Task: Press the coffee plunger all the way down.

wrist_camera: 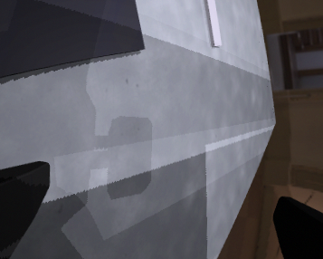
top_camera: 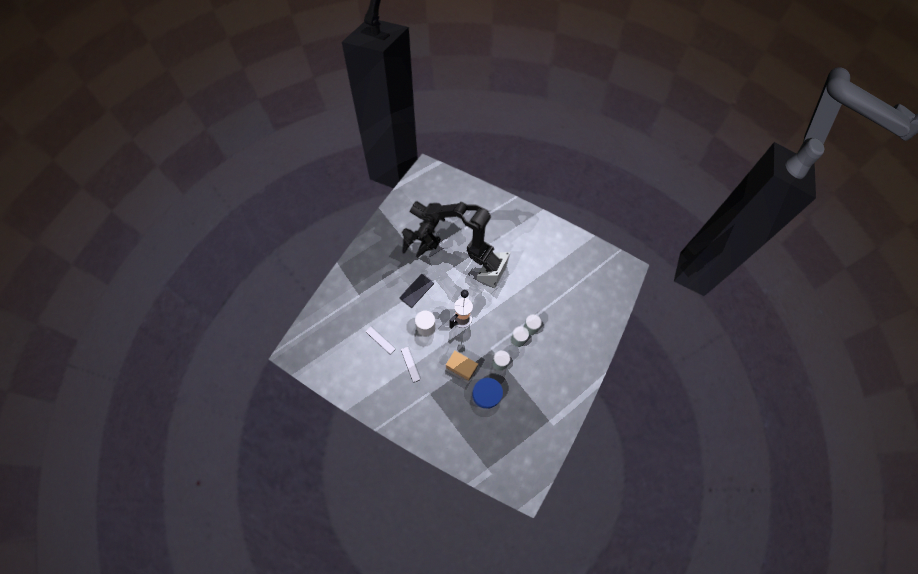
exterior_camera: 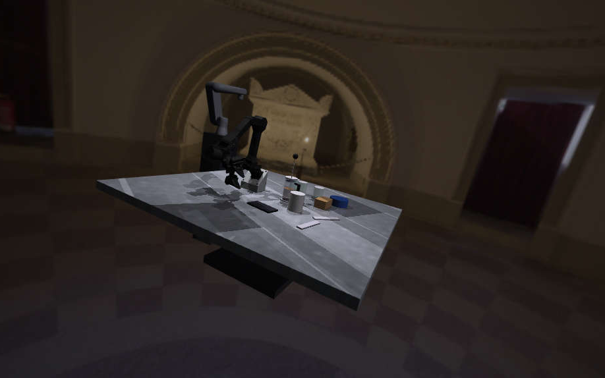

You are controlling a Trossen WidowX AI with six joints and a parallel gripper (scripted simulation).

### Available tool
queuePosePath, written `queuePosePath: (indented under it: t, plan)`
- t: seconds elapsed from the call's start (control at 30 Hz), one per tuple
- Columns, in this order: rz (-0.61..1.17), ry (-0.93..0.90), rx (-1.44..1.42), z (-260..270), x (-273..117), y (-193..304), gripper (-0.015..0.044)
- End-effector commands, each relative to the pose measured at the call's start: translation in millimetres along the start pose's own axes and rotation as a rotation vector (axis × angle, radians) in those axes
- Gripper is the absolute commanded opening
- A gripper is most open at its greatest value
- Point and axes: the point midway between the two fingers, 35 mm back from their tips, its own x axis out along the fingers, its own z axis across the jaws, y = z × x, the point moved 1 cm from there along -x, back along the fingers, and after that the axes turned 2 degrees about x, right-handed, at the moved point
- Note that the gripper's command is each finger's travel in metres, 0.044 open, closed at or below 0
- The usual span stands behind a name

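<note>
coffee press (top_camera: 463,311) stands well apart from the open hand (top_camera: 416,244).

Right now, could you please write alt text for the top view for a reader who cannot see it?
A black robot arm's open pincer hangs empty, away from the coffee press, whose plunger is up. White cups, a brown box and a blue disc share the grey table.

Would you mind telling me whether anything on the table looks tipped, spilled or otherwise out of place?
Nothing stands out. The coffee press stands upright with its plunger knob raised, and the open gripper is well apart from it.
</note>
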Motion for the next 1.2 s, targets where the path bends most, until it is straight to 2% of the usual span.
queuePosePath:
  t: [0.0,0.23,0.57,0.87,1.17]
  plan:
    - [-0.089,-0.057,0.183,-1,20,-16,0.044]
    - [-0.244,-0.238,0.483,-1,52,-60,0.044]
    - [-0.328,-0.596,0.757,0,74,-137,0.044]
    - [-0.192,-0.904,0.863,2,64,-202,0.044]
    - [-0.024,-0.991,0.817,-3,39,-260,0.044]
